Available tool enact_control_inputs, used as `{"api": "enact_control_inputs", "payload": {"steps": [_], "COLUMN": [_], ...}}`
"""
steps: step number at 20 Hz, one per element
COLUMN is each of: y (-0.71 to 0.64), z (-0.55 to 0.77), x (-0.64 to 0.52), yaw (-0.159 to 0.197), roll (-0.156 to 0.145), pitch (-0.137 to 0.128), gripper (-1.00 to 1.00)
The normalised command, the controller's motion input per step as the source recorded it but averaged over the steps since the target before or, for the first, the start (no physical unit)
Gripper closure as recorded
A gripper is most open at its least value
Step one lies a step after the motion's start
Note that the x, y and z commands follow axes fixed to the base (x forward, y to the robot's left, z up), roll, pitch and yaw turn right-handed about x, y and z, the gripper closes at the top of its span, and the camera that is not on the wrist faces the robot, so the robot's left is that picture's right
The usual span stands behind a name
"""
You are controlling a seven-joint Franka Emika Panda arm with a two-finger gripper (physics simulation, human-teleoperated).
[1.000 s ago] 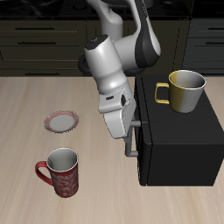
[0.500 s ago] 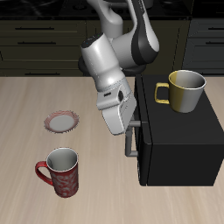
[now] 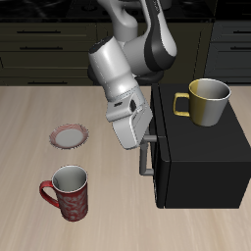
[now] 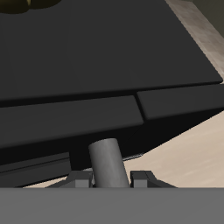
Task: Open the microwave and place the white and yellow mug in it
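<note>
Microwave: large matte black box at one side of the wooden table, door apparently shut, its seams lying flush in the wrist view; the grey bar handle stands upright at the door's edge, facing the open middle of the table, which leaves room for the door to swing out. White and yellow mug: upright on the microwave's roof toward the back, handle turned toward the arm, mustard outside and pale inside; it rests well clear of the door, so opening need not disturb it, though it must later be lifted down and in. Gripper: angled down against the bar handle, with the bar rising between the two finger bases in the wrist view; the fingers appear closed around the bar, but actual contact is hidden, so a firm hold is a judgement only. The placement suits a pull on the handle, judged to be the step in hand. Red patterned mug: upright near the table's front edge, not required. Small plate with a reddish rim: farther back, well apart from the microwave, not required.
</note>
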Motion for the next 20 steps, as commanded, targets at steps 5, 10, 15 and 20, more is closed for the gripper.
{"api": "enact_control_inputs", "payload": {"steps": [5, 10, 15, 20], "y": [-0.07, -0.16, -0.16, -0.08], "z": [0.02, 0.09, 0.15, 0.18], "x": [-0.05, -0.08, -0.15, -0.18], "yaw": [-0.078, -0.099, -0.095, -0.09], "roll": [-0.014, -0.046, -0.052, -0.014], "pitch": [-0.005, -0.032, -0.038, -0.036], "gripper": [1.0, 1.0, 1.0, 1.0]}}
